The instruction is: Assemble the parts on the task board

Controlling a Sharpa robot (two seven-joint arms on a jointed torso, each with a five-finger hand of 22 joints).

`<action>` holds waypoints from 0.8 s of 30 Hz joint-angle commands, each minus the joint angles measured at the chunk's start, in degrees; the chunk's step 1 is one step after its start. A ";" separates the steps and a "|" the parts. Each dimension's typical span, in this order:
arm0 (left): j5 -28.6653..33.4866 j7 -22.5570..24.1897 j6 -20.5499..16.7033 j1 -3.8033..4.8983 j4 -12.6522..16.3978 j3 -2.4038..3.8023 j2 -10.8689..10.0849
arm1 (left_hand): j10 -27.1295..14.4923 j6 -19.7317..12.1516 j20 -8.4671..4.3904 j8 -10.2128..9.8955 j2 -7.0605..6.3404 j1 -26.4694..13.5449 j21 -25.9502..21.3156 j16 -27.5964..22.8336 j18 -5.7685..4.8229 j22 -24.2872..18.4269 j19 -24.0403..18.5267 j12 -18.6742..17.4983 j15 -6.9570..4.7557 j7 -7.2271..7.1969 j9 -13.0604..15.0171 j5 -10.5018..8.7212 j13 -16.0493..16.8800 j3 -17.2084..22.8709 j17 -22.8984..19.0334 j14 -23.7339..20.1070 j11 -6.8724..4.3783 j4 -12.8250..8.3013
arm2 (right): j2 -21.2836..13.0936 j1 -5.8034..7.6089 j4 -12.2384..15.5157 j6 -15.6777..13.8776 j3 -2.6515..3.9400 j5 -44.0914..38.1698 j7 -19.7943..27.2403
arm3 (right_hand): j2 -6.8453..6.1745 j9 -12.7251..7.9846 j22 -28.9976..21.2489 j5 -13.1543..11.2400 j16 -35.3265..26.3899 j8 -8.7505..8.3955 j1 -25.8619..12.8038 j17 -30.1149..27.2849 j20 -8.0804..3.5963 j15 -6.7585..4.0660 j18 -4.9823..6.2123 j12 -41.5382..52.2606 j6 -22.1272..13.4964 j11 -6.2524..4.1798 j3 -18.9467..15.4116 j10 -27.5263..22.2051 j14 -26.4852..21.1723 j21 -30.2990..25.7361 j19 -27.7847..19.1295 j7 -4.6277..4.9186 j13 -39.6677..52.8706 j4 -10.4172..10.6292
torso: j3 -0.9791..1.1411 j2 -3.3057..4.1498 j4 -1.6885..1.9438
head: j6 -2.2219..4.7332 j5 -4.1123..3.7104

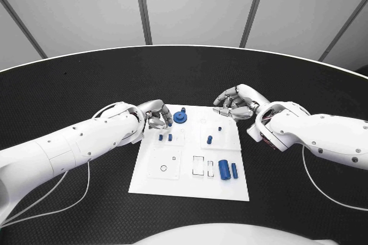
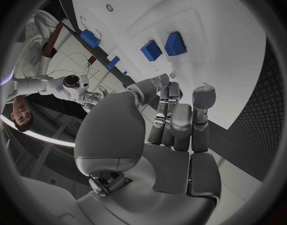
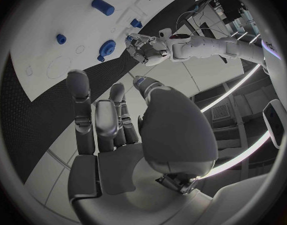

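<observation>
We saw the round blue part (image 1: pixel 180 116) just beside our left hand (image 1: pixel 157 116), nearer than our right hand (image 1: pixel 234 104). Both hands' fingers were loosely curled, the left most likely holding a small part, the right holding nothing.

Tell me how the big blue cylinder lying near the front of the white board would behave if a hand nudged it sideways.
The blue cylinder lies on its side on the flat task board, so it would probably roll rather than slide. It looks rigid and likely light. The slimmer blue bar beside it might stop it on that side.
</observation>
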 commanded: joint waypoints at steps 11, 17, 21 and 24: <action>0.00 -0.43 0.97 0.00 -0.22 0.00 0.15 | -0.15 -0.25 -0.17 -0.05 -0.26 -0.34 -0.56 -0.07 -0.23 -0.59 -0.52 -0.54 -0.04 -0.05 0.10 0.25 -0.06 -0.22 0.08 0.11 0.24 0.18 | -0.02 0.00 0.02 0.00 0.00 0.00 -0.01 | -0.14 0.03 -0.05 0.26 -0.19 0.22 -0.21 0.08 -0.05 -0.22 0.68 0.35 0.46 0.08 0.23 0.31 0.26 -0.31 0.48 -0.05 -0.02 0.02 | -0.02 -0.03 0.01 | -0.07 0.00; -0.01 -0.61 1.20 0.00 -0.37 0.00 0.18 | -0.32 -0.30 -0.14 -0.09 -0.29 -0.35 -0.83 0.05 -0.15 -1.09 -0.77 -0.74 0.00 -0.04 0.14 0.24 -0.07 -0.27 1.07 0.26 0.29 0.19 | -0.01 0.00 0.02 0.00 0.00 0.00 -0.01 | -0.14 0.03 -0.05 0.26 -0.19 0.22 -0.21 0.08 -0.05 -0.22 0.68 0.35 0.46 0.08 0.23 0.31 0.26 -0.31 0.48 -0.05 -0.02 0.02 | -0.02 -0.04 0.02 | -0.09 0.00; -0.01 -0.76 1.36 0.00 -0.52 0.00 0.17 | -0.44 -0.32 -0.13 -0.10 -0.29 -0.35 -0.88 0.12 -0.14 -1.14 -0.82 -0.86 0.02 -0.03 0.16 0.24 -0.08 -0.29 1.59 0.34 0.33 0.21 | -0.02 0.00 0.02 0.00 0.00 0.00 -0.01 | -0.14 0.03 -0.05 0.26 -0.19 0.22 -0.21 0.08 -0.05 -0.22 0.68 0.35 0.46 0.08 0.23 0.31 0.26 -0.31 0.48 -0.05 -0.02 0.02 | -0.03 -0.02 0.01 | -0.13 0.01; -0.01 -0.87 1.48 0.00 -0.62 0.00 0.16 | -0.44 -0.32 -0.13 -0.10 -0.29 -0.35 -0.88 0.12 -0.14 -1.14 -0.82 -0.86 0.02 -0.03 0.16 0.24 -0.08 -0.29 1.59 0.34 0.33 0.21 | -0.03 0.00 0.04 0.01 0.00 0.00 -0.01 | -0.14 0.03 -0.05 0.26 -0.19 0.22 -0.21 0.08 -0.05 -0.22 0.68 0.35 0.46 0.08 0.23 0.31 0.26 -0.31 0.48 -0.05 -0.02 0.02 | -0.04 -0.01 0.03 | -0.11 0.02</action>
